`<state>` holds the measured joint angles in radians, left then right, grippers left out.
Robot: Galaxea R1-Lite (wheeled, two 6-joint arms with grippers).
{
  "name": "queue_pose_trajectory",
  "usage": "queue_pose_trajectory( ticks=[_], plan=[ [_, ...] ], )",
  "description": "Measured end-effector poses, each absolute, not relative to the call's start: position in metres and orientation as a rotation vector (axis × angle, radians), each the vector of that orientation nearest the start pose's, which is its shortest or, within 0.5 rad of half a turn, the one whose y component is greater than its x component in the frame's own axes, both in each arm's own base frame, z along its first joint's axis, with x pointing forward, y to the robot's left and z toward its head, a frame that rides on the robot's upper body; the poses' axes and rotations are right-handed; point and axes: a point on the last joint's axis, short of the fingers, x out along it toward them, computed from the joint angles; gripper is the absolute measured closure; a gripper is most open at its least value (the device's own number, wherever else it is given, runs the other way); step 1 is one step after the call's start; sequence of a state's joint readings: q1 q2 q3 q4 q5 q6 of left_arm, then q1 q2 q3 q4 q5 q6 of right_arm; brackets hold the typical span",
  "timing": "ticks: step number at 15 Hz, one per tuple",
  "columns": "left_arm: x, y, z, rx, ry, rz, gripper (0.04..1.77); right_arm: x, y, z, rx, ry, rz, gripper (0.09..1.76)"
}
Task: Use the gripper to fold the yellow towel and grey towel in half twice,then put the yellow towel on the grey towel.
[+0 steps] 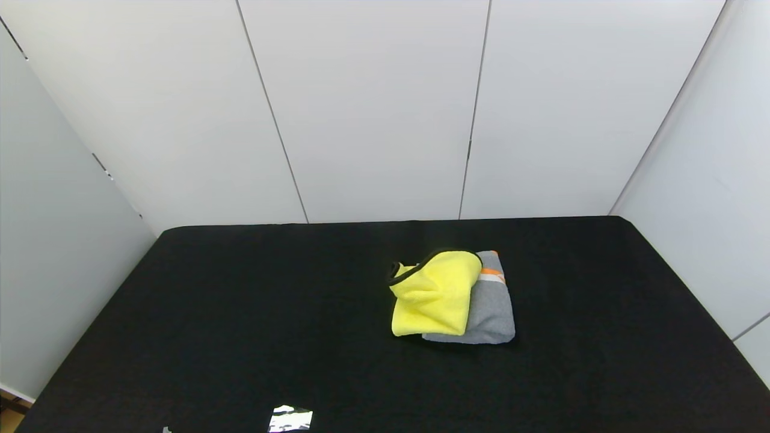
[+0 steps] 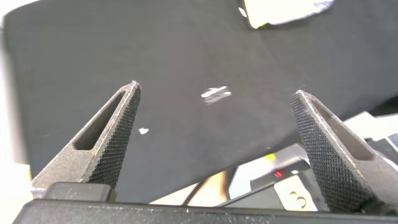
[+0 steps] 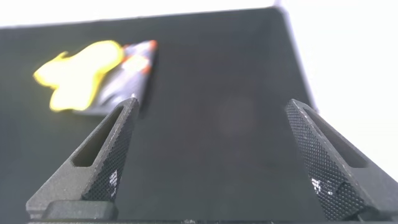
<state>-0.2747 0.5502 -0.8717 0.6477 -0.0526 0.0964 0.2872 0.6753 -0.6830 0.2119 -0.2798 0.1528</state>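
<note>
Yellow towel point(image 1: 434, 294) is seen folded and laid on the grey towel point(image 1: 494, 310), overhanging its left edge; the grey towel's striped end points away from the robot, so the stack's long axis runs front to back. Both grippers are held well back from the grey towel: the left gripper point(image 2: 216, 99) and right gripper point(image 3: 208, 112) are spread wide, gripping nothing; the right is judged nearer.

One yellow towel point(image 1: 434, 296), one grey towel point(image 1: 493, 307), one black table point(image 1: 240, 313).

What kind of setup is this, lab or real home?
Likely a lab test cell: a black-covered table boxed in by plain white panels, holding only a yellow towel stacked on a grey towel.
</note>
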Motion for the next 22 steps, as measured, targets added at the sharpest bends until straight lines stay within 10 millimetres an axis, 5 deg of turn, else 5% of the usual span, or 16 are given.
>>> queue_pose_trajectory(
  ticks=[5,11,18,22],
  plan=[
    [-0.050,0.012,0.249,0.119,0.205,-0.256,0.09,0.006,-0.006,0.241,0.073,0.110,-0.197,0.14],
    [-0.083,0.009,0.240,0.100,0.143,-0.111,0.09,-0.032,-0.007,0.198,0.064,0.058,-0.242,0.14],
    [-0.106,-0.005,0.225,0.092,0.107,-0.080,0.09,-0.054,-0.004,0.146,0.023,-0.015,-0.207,0.14],
    [-0.107,-0.004,0.201,0.102,0.041,-0.103,0.09,-0.052,-0.004,0.139,0.031,-0.150,-0.187,0.14]
  ],
)
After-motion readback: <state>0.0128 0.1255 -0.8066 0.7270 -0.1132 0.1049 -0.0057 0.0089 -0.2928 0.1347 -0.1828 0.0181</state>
